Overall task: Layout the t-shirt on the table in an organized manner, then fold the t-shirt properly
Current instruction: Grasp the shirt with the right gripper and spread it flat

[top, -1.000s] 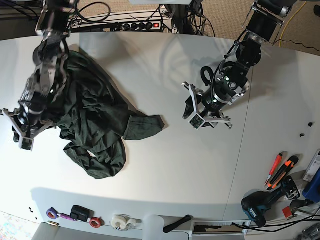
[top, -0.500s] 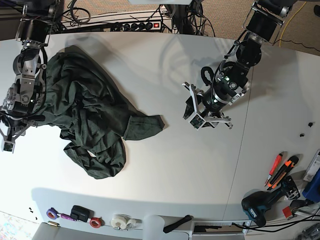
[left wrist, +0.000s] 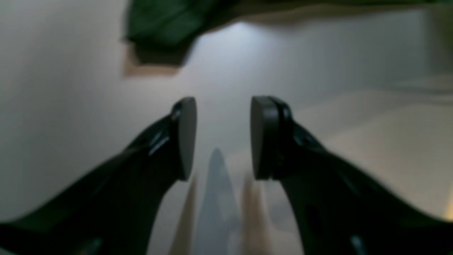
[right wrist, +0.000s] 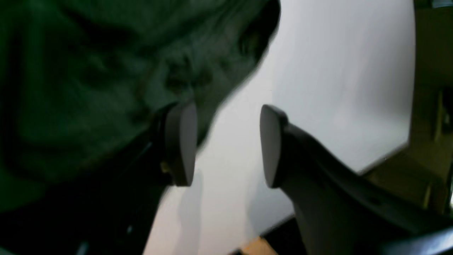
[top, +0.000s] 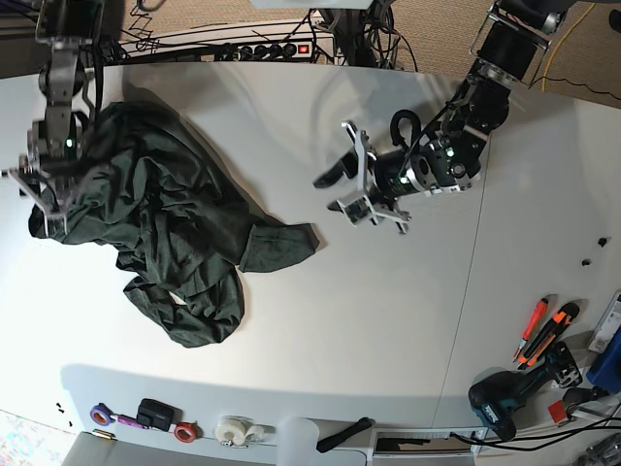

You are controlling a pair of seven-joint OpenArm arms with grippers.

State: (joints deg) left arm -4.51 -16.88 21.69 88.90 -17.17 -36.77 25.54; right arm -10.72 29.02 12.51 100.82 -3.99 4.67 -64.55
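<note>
A dark green t-shirt (top: 165,233) lies crumpled at the left of the white table (top: 320,320). Both the right gripper (right wrist: 226,145) and left gripper (left wrist: 223,138) gape wide, empty. Grabbing bunched layers could tangle the cloth further.

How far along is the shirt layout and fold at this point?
Nothing is finished: the t-shirt lies crumpled in a heap on the table. In hand: the right pincer is open at the heap's edge, gripping nothing; the left pincer is open over bare table. Spreading flat and all folds remain.
</note>
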